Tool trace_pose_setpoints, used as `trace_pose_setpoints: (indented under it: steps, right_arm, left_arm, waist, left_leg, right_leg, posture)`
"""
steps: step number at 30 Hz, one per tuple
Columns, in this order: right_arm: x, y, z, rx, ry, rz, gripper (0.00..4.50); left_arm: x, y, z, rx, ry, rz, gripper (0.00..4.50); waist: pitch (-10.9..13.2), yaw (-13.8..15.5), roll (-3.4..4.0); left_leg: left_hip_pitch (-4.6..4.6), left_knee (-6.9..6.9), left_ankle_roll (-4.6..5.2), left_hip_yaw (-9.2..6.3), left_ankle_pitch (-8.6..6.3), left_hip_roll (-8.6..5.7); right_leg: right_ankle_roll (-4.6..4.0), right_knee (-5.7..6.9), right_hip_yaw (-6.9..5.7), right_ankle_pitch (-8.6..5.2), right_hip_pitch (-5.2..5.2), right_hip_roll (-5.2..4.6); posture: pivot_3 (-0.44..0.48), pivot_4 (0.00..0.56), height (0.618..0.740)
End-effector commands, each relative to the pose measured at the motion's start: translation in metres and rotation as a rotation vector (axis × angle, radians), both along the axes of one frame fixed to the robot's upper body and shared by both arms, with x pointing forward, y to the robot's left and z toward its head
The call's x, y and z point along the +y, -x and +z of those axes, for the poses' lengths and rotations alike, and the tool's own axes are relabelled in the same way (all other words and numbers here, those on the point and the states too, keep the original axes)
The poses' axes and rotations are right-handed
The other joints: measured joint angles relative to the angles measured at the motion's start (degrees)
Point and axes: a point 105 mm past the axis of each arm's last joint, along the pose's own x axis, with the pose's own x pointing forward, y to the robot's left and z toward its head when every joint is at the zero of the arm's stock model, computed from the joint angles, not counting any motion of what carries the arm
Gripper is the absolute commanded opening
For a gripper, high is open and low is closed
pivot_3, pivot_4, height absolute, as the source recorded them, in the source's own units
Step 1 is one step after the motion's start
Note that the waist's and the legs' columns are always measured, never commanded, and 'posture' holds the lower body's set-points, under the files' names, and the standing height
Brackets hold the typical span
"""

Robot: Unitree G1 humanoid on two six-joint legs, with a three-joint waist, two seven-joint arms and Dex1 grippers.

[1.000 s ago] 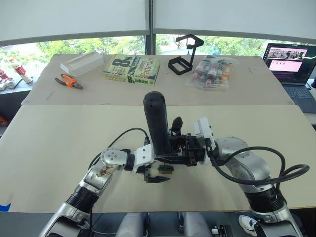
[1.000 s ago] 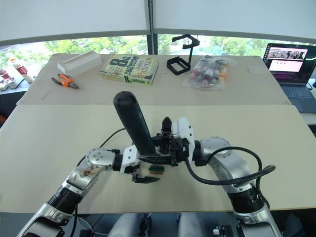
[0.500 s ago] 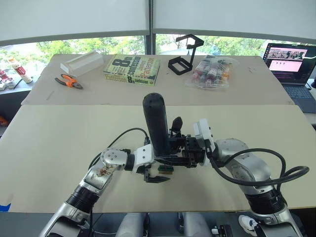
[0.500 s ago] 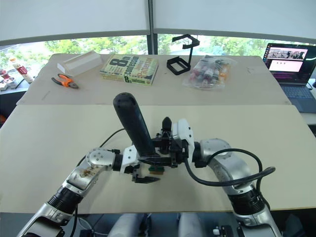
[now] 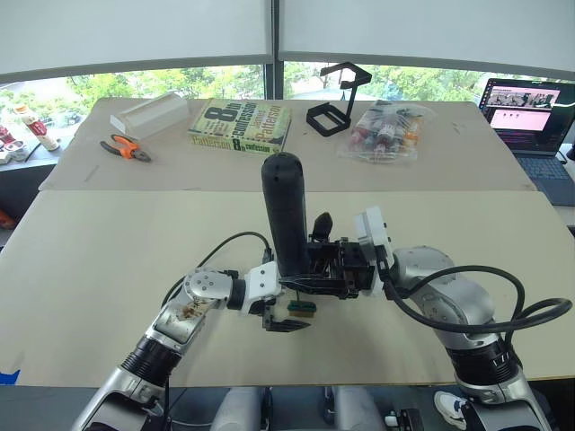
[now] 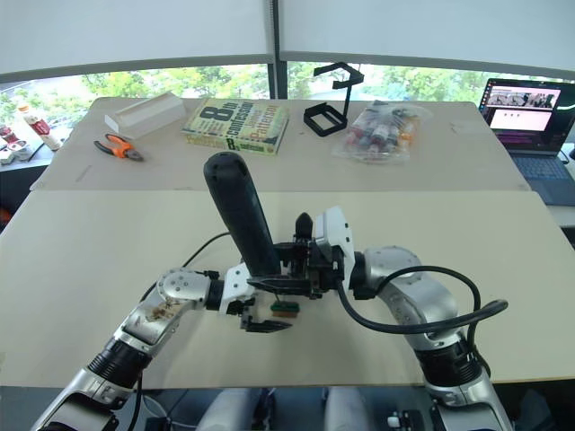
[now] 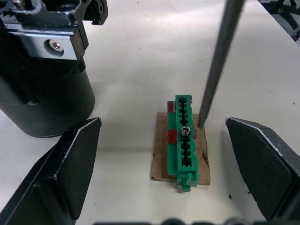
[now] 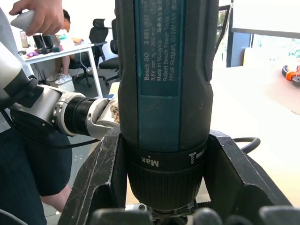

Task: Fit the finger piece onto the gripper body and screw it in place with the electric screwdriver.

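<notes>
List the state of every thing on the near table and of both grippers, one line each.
electric screwdriver: upright, clamped in the right gripper, bit tip down beside the green block.
green block: flat on brown card, a screw sitting in it.
gripper body: standing on the table.
left gripper: open, astride the green block.

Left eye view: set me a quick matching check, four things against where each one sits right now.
Things:
1. electric screwdriver
2. green block
3. orange-handled pliers
4. laptop

Places:
A. far back on the robot's left
B. upright, clamped in the right gripper
C. far back on the robot's right, screen lit
D. between the open fingers of the left gripper

Pairs: 1-B, 2-D, 3-A, 4-C.
</notes>
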Motion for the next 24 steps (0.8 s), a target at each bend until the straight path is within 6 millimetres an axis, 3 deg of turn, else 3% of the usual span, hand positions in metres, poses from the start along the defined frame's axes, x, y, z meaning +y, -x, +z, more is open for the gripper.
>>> trace_pose_setpoints:
  steps: [1, 24]
  right_arm:
    - [0.0003, 0.0030, 0.0161, -0.083, -0.043, 0.017, 1.89]
    - [-0.0014, -0.0001, 0.0079, -0.082, -0.026, 0.004, 1.89]
  left_arm:
    - [-0.0016, -0.0004, 0.0072, -0.030, 0.018, -0.009, 4.50]
    - [-0.0010, 0.0005, 0.0077, -0.032, 0.014, -0.015, 4.50]
  waist:
    - [0.00, 0.00, 0.00]
    - [0.00, -0.01, 0.00]
  left_leg:
    - [0.00, 0.00, 0.00, 0.00, 0.00, 0.00]
    - [0.01, 0.00, 0.00, 0.00, 0.00, 0.00]
  right_leg:
    - [0.00, 0.00, 0.00, 0.00, 0.00, 0.00]
    - [0.00, 0.00, 0.00, 0.00, 0.00, 0.00]
  posture:
    - [0.000, 0.150, 0.740]
    - [0.000, 0.150, 0.740]
